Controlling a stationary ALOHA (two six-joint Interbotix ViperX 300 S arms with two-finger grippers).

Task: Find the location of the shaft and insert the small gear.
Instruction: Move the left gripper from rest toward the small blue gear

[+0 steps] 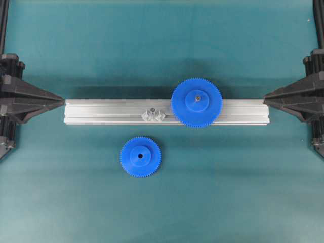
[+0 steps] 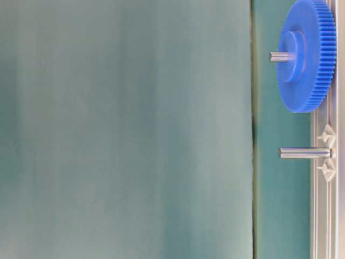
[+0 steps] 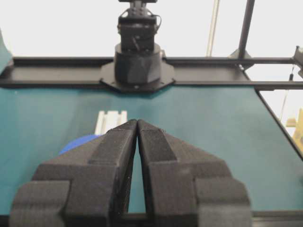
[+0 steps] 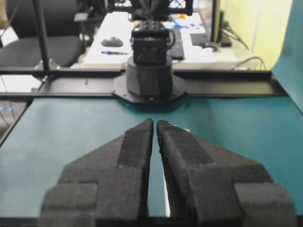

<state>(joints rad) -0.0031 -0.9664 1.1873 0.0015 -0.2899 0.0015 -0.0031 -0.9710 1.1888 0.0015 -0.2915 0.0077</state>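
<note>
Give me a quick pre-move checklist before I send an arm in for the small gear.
1. Small gear free to pick: ok, it lies flat on the mat in front of the rail, touching nothing.
2. Shaft bare: ok, nothing sits on it in the table-level view; it stands on the rail beside the large gear.
3. Left gripper ready to grasp: not ok, shut, needs opening.
4. Right gripper ready to grasp: not ok, shut too.
5. Arms clear of the parts: ok, both grippers sit at the rail's ends, holding nothing.
6. Room for the small gear next to the large gear's teeth: cannot tell.
</note>
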